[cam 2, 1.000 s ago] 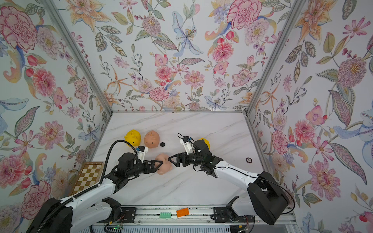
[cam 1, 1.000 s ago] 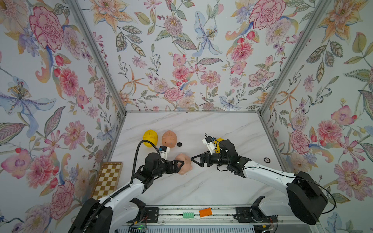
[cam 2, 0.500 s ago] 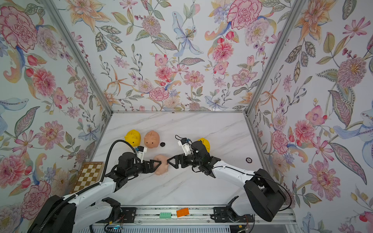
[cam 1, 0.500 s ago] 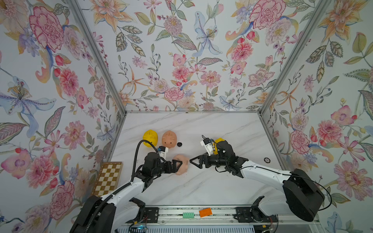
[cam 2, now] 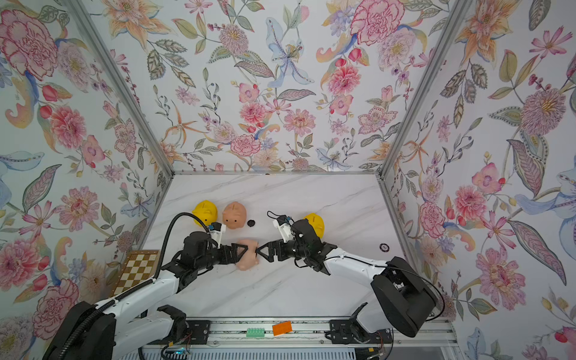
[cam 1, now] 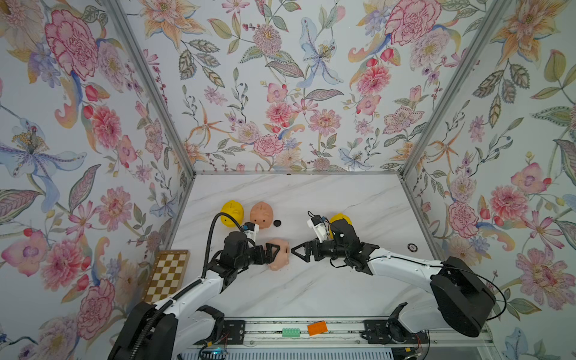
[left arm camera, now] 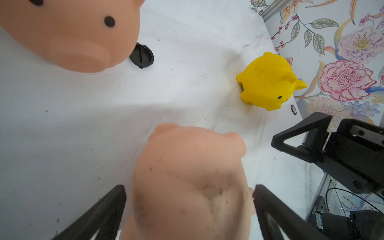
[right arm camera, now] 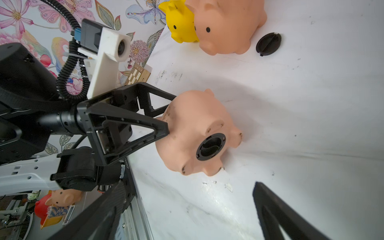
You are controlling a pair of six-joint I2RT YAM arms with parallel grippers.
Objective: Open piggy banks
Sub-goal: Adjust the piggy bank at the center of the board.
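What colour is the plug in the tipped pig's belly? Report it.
Black. The plug sits in the pink pig's belly; the right wrist view shows it best.

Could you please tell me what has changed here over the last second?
The right pincer has edged slightly closer to the pink piggy bank lying on its side. The left pincer stays open astride that pig. Nothing was gripped or released. The upright pink pig, the yellow pig beside it, the other yellow pig and the loose black plug have not moved.
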